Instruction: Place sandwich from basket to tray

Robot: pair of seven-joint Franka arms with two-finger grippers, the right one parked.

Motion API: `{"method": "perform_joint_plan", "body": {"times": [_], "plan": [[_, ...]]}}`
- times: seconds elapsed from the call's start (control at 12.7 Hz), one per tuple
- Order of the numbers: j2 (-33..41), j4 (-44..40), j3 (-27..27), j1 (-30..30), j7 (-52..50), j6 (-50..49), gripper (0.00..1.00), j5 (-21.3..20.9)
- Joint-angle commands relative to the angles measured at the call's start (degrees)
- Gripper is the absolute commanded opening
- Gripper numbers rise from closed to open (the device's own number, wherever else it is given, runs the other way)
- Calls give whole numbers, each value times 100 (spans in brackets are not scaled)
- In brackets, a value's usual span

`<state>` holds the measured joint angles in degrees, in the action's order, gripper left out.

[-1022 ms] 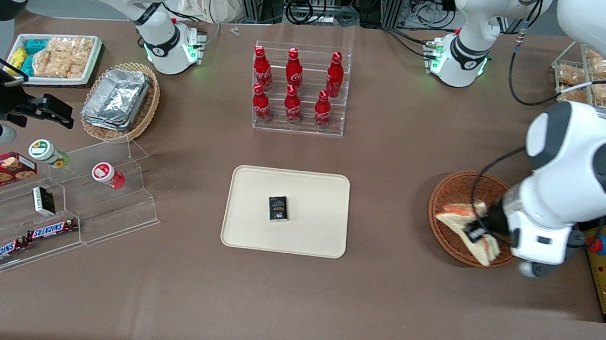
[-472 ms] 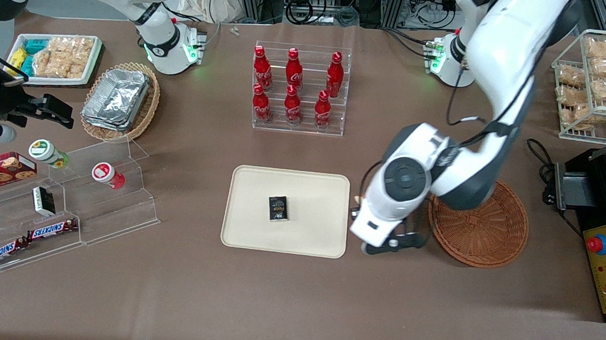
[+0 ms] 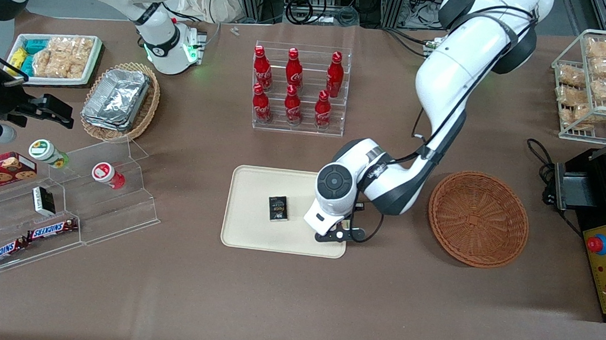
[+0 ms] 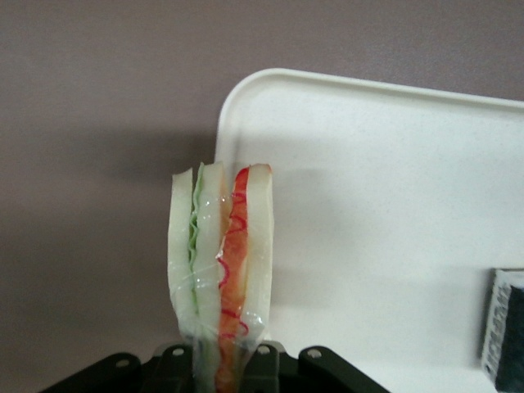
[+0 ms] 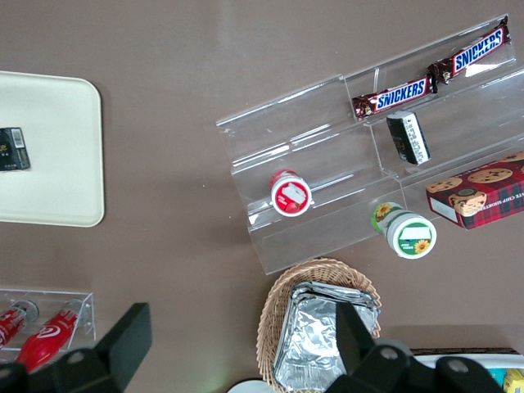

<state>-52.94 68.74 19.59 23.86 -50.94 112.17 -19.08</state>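
Gripping the sandwich [image 4: 219, 270], claw [image 4: 219, 360] clamped on it, over the tray [image 4: 385, 205] corner; basket [image 3: 478, 218] beside

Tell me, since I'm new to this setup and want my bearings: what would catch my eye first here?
The working arm's pincer, shut on the sandwich, hangs over the corner of the cream tray nearest the empty wicker basket. A small black packet lies mid-tray, and red bottles stand in a clear rack farther from the front camera.

Robot lab: cables [image 3: 321, 4], staged snacks.
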Motion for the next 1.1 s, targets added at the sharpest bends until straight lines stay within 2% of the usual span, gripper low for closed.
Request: {"method": "perform_joint_plan", "body": {"times": [0.0, 0.16, 0.24, 0.31, 0.39, 0.47, 0.79, 0.87, 1.02], "plan": [[-321, -378, -52, 206, -21, 137, 16, -158], [-348, -440, -52, 216, 14, 252, 25, -149], [-348, -440, -52, 216, 6, 296, 27, -149], [-340, -440, -52, 207, 5, 296, 34, -149], [-339, -440, -52, 207, -38, 296, 70, -149], [-339, -432, -52, 216, -56, 375, 100, -158], [98, -423, -60, 85, -82, 218, 100, -123], [326, -423, -43, -177, -74, -26, 100, -79], [905, -414, -16, -591, 32, -676, 100, 271]]}}
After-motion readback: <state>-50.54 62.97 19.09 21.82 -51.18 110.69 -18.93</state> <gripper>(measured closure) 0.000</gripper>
